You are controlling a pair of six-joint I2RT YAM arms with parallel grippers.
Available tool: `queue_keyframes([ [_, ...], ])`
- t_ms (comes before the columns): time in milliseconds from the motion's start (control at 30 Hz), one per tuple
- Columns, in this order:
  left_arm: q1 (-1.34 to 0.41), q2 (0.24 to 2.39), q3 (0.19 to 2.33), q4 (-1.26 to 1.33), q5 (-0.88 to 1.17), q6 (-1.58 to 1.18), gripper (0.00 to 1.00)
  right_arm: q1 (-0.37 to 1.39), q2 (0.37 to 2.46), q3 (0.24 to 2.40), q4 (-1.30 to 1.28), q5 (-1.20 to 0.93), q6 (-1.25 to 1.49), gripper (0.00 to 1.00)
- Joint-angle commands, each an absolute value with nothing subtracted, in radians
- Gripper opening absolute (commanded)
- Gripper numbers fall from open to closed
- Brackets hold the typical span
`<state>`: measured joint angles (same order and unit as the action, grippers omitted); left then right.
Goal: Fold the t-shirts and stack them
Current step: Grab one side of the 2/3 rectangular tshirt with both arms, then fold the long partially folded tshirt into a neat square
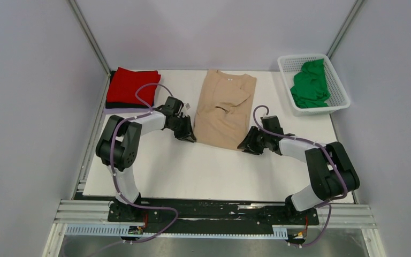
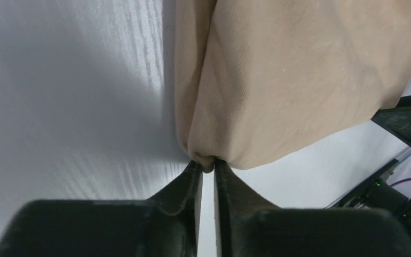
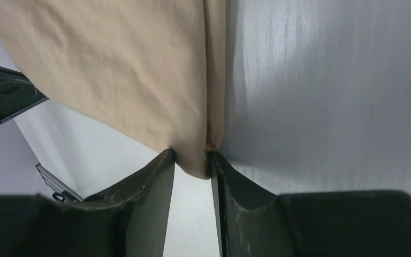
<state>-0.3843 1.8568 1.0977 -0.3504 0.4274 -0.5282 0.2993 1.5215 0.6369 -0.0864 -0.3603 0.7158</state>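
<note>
Our left gripper point(image 2: 207, 163) is clenched on the lower left corner of the tan shirt point(image 1: 225, 107), and our right gripper point(image 3: 191, 160) is still closing on its lower right corner. The shirt lies at the centre of the frame on the table point(image 1: 192, 171), collar toward the top. At upper left we see the red shirt point(image 1: 135, 85) folded over a dark shirt point(image 1: 116, 105), and at upper right the green shirt point(image 1: 310, 85) crumpled in the basket point(image 1: 321, 110).
</note>
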Motion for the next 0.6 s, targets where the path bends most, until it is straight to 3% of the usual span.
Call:
queue_keyframes([
  [0, -0.4, 1.93, 1.131, -0.345, 0.394, -0.511, 0.12, 0.307, 1.581, 0.642, -0.063, -0.281, 0.722, 0.32],
  [33, -0.399, 1.945, 1.135, -0.345, 0.385, -0.515, 0.02, 0.308, 1.59, 0.643, -0.059, -0.269, 0.723, 0.28],
  [133, -0.399, 1.953, 1.14, -0.346, 0.379, -0.524, 0.0, 0.308, 1.594, 0.637, -0.058, -0.264, 0.716, 0.1],
  [233, -0.399, 1.887, 1.081, -0.343, 0.371, -0.525, 0.0, 0.311, 1.541, 0.608, -0.071, -0.336, 0.675, 0.0],
  [400, -0.404, 1.662, 0.897, -0.317, 0.384, -0.537, 0.0, 0.341, 1.37, 0.535, -0.182, -0.535, 0.612, 0.0],
  [567, -0.444, 1.401, 0.774, -0.475, 0.355, -0.572, 0.0, 0.432, 1.14, 0.514, -0.357, -0.699, 0.612, 0.0],
])
